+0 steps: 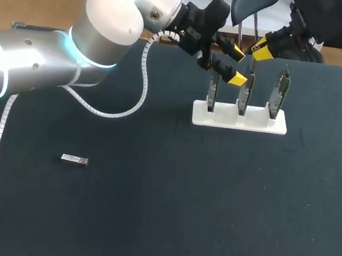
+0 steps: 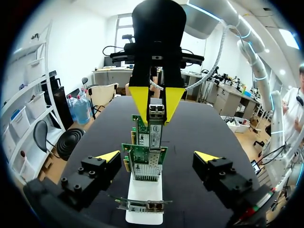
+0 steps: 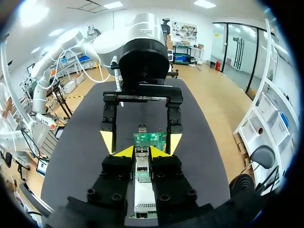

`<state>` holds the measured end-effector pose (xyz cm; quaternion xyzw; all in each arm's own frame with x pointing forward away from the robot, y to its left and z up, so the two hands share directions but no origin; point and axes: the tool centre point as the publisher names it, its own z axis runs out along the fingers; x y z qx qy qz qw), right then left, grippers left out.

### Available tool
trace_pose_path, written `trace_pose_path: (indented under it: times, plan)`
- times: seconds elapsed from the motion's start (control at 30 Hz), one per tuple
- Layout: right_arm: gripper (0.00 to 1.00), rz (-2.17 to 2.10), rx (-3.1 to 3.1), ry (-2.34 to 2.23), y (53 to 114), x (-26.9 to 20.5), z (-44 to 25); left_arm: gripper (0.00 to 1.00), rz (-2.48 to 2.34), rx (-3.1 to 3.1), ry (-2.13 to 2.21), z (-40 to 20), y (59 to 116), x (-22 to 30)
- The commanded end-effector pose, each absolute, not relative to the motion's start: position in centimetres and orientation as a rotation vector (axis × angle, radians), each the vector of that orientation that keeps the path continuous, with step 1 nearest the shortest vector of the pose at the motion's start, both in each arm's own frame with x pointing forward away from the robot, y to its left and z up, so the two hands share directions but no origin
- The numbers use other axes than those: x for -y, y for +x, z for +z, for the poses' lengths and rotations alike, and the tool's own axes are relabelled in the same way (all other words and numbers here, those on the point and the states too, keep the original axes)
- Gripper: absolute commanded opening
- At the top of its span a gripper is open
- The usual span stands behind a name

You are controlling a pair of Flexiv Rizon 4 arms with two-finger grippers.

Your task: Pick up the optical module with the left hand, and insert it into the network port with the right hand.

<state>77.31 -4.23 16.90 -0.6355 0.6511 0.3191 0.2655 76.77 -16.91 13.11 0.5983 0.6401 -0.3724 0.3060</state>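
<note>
One optical module [image 1: 75, 160] lies flat on the dark table [image 1: 164, 217] at the lower left of the head view, alone and well apart from both grippers. Nothing touches it, but another module is already picked up and in the right gripper. At the upper middle of that view a white stand [image 1: 238, 120] holds three network cards [image 1: 245, 94] upright in a row. Their lower edges are slotted into it, which leaves the ports at the top where a gripper can reach them.

The right gripper [image 3: 142, 152] comes in from the upper right corner and sits over the row. In its wrist view the fingers stand narrow, their yellow tips holding a slim metal optical module by its sides, above the cards; I cannot tell for sure which of the three it is for. With a module in hand, I judge this grip to be for inserting it into a card's port.

The left gripper [image 1: 235, 65] hangs at the left end of the row, fingers spread wide and holding nothing. Its wrist view looks along the cards toward the right gripper. It is far from the module on the table — its next job, as I judge it, is to go to the lower left and take the module by its long sides.
</note>
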Motion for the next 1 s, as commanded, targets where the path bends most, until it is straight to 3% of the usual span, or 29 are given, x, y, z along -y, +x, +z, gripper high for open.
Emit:
trace_pose_path:
  times: [0.03,1.0]
  plan:
    - [0.00,0.856,-1.760,-1.712,77.0,4.3,16.9,1.00,-0.986,-1.695,1.588,13.1,76.9,17.0]
    - [0.00,0.827,-1.775,-1.688,76.9,4.4,16.6,1.00,-0.986,-1.695,1.588,13.1,76.9,17.0]
